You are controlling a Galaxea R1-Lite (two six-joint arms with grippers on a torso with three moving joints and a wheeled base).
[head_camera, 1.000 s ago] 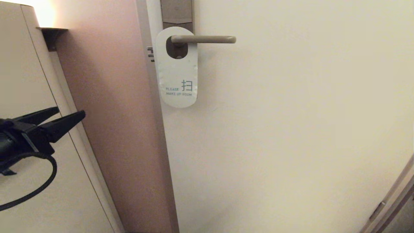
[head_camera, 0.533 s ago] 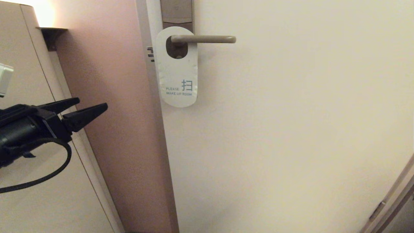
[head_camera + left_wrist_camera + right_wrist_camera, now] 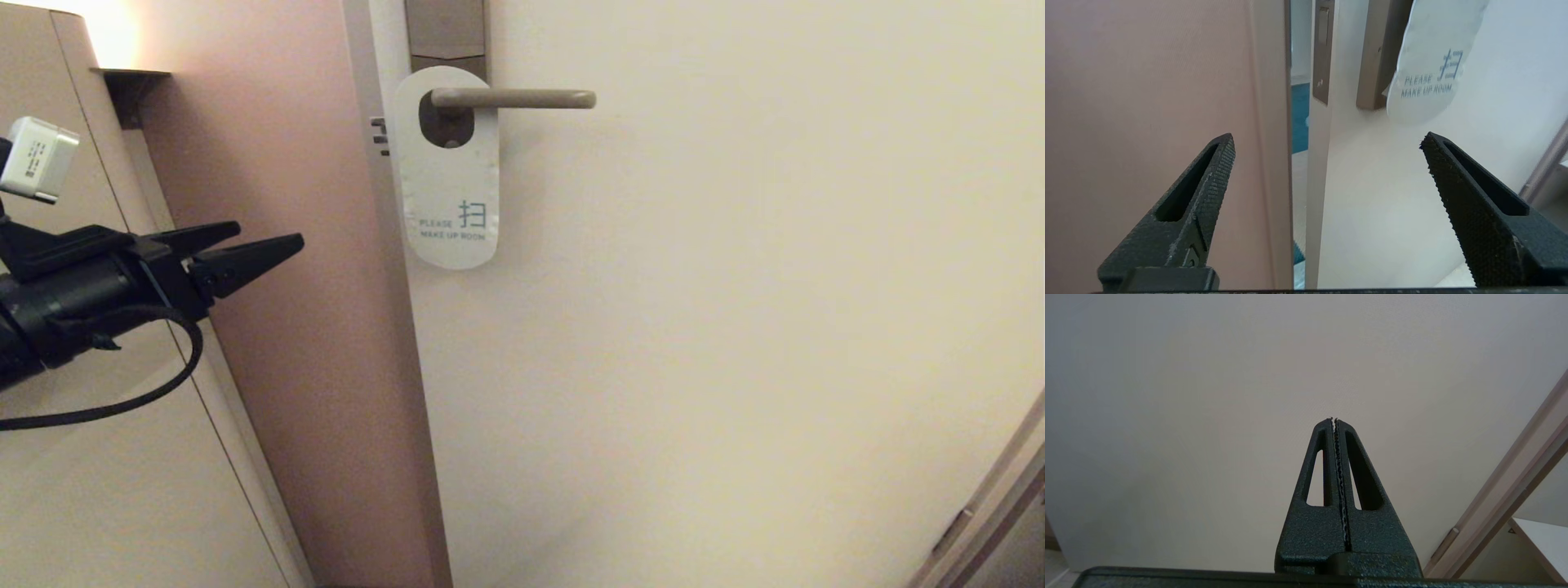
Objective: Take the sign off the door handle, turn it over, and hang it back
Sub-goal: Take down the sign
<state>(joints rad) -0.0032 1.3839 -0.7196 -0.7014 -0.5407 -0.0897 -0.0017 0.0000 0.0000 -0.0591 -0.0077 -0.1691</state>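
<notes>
The sign [image 3: 447,188] hangs on the door handle [image 3: 522,100] by its oval hole, white side out, reading "PLEASE MAKE UP ROOM". The handle is a beige lever on a brown-grey backplate [image 3: 446,33]. My left gripper [image 3: 269,239] is open and empty, in front of the pink wall, left of and about level with the sign's lower part. In the left wrist view the sign [image 3: 1429,77] shows beyond the open gripper [image 3: 1327,141], nearer one fingertip. My right gripper [image 3: 1334,419] is shut and empty, facing the bare door; it is out of the head view.
The cream door [image 3: 735,327] fills the right. A pink wall panel [image 3: 286,367] and the door edge [image 3: 392,327] stand left of the sign. A cabinet [image 3: 82,490] with a lit shelf bracket [image 3: 131,82] is at far left. A door frame strip [image 3: 988,506] is at bottom right.
My left gripper has moved up and to the right, toward the sign, staying open. The sign and the handle have not moved.
</notes>
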